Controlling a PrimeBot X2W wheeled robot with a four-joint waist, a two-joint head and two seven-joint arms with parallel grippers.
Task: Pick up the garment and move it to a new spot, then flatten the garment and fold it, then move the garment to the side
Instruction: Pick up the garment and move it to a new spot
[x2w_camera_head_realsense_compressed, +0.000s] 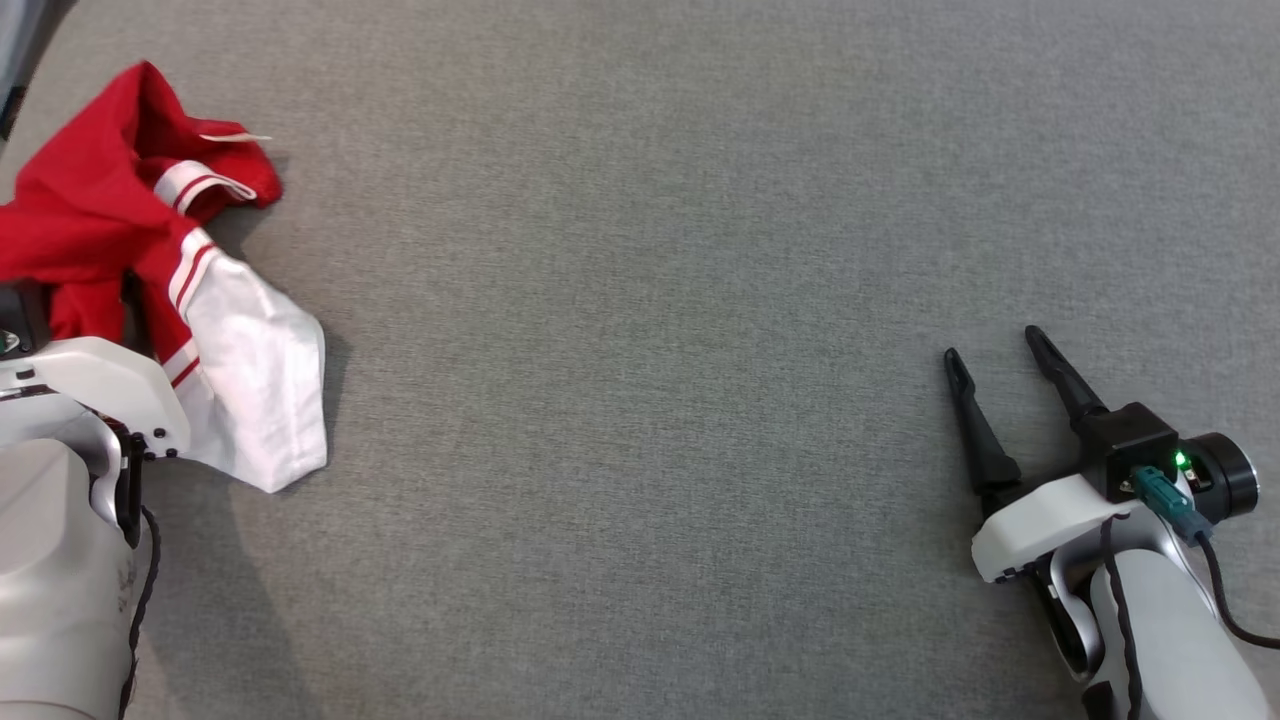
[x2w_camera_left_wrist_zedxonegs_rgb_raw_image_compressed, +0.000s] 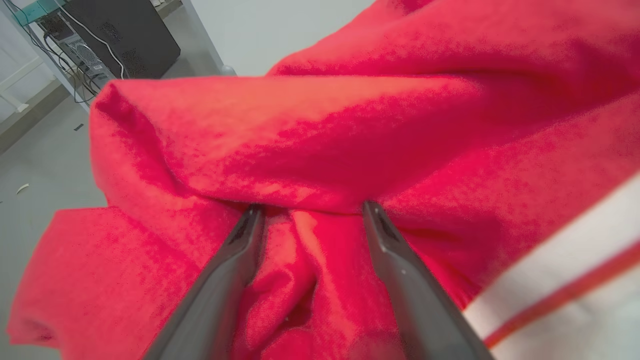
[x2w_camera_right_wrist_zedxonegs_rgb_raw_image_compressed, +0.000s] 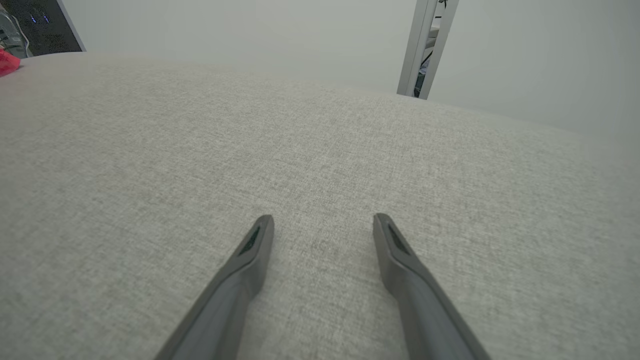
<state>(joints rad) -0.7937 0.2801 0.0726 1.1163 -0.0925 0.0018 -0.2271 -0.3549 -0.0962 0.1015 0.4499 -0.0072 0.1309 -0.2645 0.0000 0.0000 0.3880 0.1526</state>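
- At far left of the grey surface (x2w_camera_head_realsense_compressed: 640, 300): garment (x2w_camera_head_realsense_compressed: 120, 220) lies crumpled (red, with a white striped panel).
- Left gripper (x2w_camera_left_wrist_zedxonegs_rgb_raw_image_compressed: 312, 206): fingers spread, tips nosed into red folds, nothing pinched.
- Step: first pickup. Next: close on the ridge between the tips, then lift.
- Right gripper (x2w_camera_head_realsense_compressed: 993, 345): spread, empty, well apart from the garment.
- Likely snag: bunched layers may lift unevenly.

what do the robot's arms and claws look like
The right claw and left claw each have two long, dark, tapering fingers. Behind the right one sit a black block, a white shell, a teal plug, a green light and a black cable. The left forearm is pale grey-white.
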